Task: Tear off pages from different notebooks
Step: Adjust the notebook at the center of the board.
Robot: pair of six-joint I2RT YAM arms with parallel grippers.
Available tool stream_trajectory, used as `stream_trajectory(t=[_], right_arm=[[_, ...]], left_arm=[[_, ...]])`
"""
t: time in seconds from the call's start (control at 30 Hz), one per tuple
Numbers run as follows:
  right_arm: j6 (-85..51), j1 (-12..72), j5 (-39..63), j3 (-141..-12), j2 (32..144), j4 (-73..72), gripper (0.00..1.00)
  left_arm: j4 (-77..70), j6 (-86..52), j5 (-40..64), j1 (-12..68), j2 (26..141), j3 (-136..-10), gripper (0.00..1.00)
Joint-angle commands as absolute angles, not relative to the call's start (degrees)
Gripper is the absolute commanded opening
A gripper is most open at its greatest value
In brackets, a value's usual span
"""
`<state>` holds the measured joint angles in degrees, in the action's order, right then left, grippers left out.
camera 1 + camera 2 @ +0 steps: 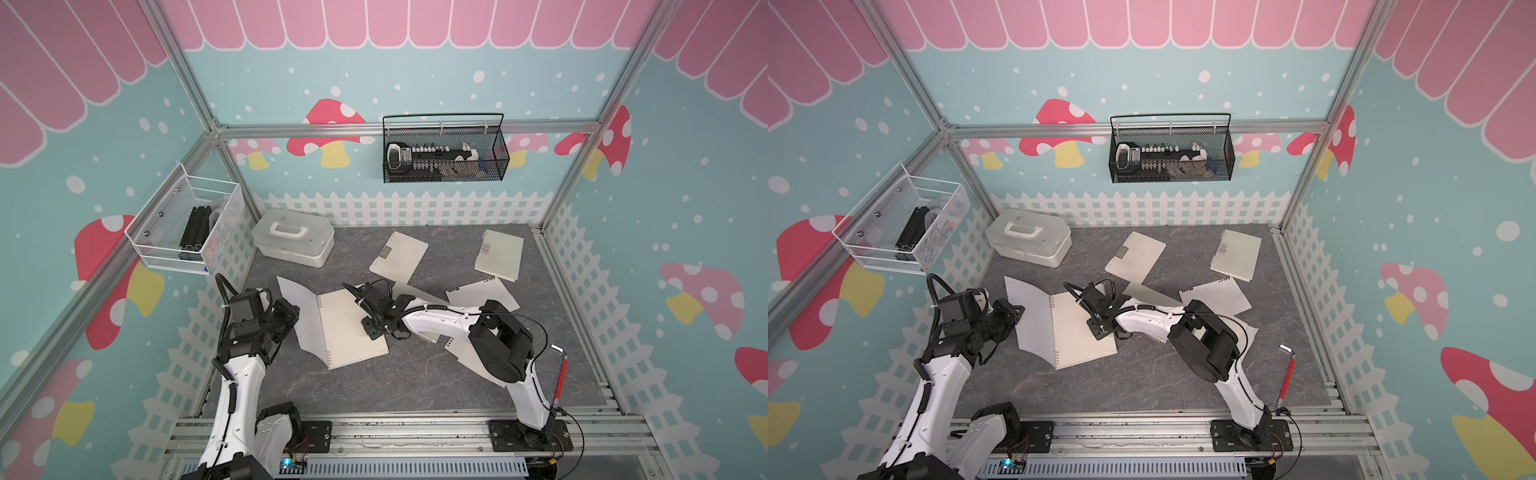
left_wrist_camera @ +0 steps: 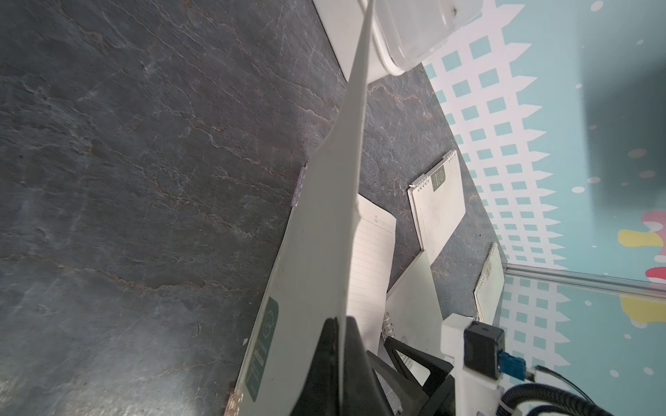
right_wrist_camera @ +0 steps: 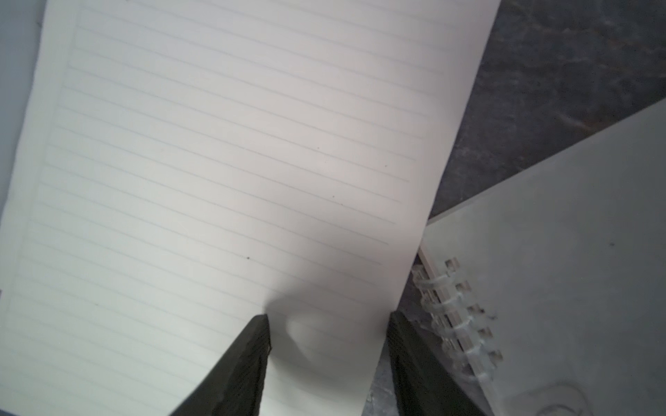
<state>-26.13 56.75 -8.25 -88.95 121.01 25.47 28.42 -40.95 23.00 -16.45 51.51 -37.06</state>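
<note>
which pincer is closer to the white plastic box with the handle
Left. The left pincer, shut on a lifted sheet, is in front of the white plastic handled box; the right pincer is farther, open over the cream spiral notebook.

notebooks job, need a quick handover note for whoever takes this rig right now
Left gripper: shut on the raised leaf of the open notebook, apparently its cover.
Right gripper: open, fingers over the right edge of the lined page of that notebook.
Back centre notebook and back right notebook lie closed; a fourth notebook lies beside the right fingers.
Done: upper loose page and lower loose page lie near the right arm.
Left: the lined page is not yet torn off; the closed notebooks need pages pulled.
</note>
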Motion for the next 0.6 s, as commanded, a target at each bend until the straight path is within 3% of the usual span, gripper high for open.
stream_trajectory(t=[0.0,0.57], right_arm=[[-25.3,57.1,-10.0,-90.8,122.2,28.1,0.46],[-30.9,56.2,-5.5,-91.4,124.8,27.5,0.52]], left_arm=[[28.5,-41.3,24.5,-16.7,51.7,-37.3,0.01],[28.4,-41.2,24.2,-16.6,52.1,-36.9,0.01]])
